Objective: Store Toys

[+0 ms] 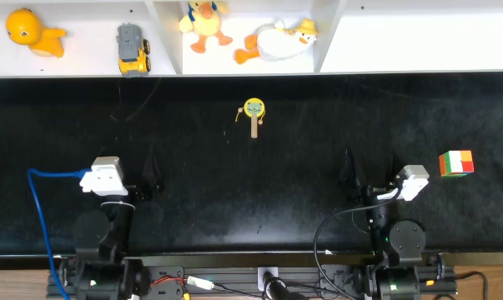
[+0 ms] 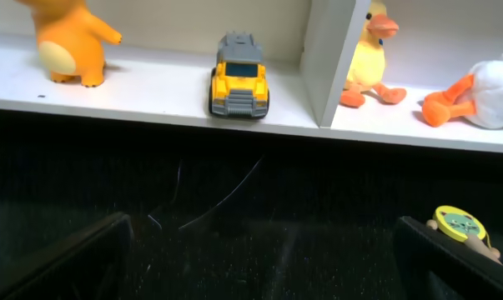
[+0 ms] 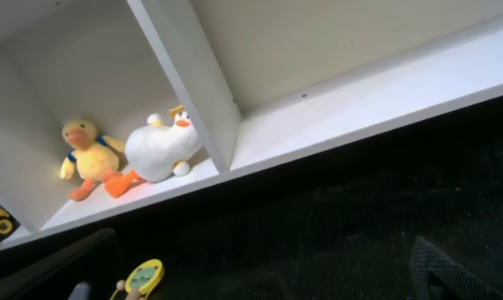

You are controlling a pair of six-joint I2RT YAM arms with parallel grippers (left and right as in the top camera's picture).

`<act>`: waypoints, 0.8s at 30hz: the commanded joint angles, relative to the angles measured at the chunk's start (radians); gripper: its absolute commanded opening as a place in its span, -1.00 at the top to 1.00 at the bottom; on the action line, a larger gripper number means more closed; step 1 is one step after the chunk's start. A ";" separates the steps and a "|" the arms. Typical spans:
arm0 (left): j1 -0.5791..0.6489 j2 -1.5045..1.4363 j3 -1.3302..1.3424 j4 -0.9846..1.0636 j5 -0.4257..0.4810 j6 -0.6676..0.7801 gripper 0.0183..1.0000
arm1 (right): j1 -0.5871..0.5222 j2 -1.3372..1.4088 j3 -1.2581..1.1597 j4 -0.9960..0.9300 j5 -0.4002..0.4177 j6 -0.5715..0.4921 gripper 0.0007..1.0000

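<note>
Two toys lying unstored on tabletop [image 1: 234, 192]: rattle [image 1: 254, 111] at 12 o'clock, cube [image 1: 455, 163] at 3 o'clock, near right pincer [image 1: 355, 177]. Four others sitting on shelf [image 1: 401, 46]. Left pincer [image 1: 151, 177] and right pincer both gaping, holding nothing. Probably next: right pincer descending over cube, closing.

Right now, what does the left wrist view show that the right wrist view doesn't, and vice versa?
Left wrist, not right: the orange dinosaur figure on the shelf.
Right wrist, not left: the right-hand shelf compartment.
Both: the yellow plush duck, the white plush goose, the drum rattle on the black mat, and the yellow truck, which is just a sliver at the frame edge in the right wrist view.
</note>
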 commanded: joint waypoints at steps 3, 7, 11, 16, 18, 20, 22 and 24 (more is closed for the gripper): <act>-0.003 -0.097 -0.084 0.027 -0.015 -0.023 -1.00 | 0.005 0.000 -0.013 0.004 0.009 0.004 -0.99; 0.012 -0.158 -0.082 -0.003 -0.019 -0.030 -1.00 | 0.005 0.000 -0.013 0.004 0.009 0.004 -0.99; 0.026 -0.181 -0.082 -0.037 -0.019 -0.031 -0.99 | 0.005 0.000 -0.013 0.004 0.009 0.004 -0.99; 0.026 -0.181 -0.082 -0.049 -0.011 -0.029 -1.00 | 0.005 0.000 -0.013 0.004 0.009 0.004 -0.99; 0.026 -0.181 -0.082 -0.049 -0.004 -0.030 -0.99 | 0.005 0.000 -0.013 0.004 0.009 0.004 -0.99; 0.026 -0.181 -0.082 -0.048 -0.005 -0.030 -1.00 | 0.005 0.000 -0.013 0.004 0.009 0.004 -0.99; 0.024 -0.181 -0.082 -0.048 -0.005 -0.030 -1.00 | 0.005 0.000 -0.013 0.004 0.009 0.004 -0.99; 0.024 -0.181 -0.082 -0.048 -0.005 -0.030 -0.99 | 0.005 0.000 -0.013 0.004 0.009 0.004 -0.99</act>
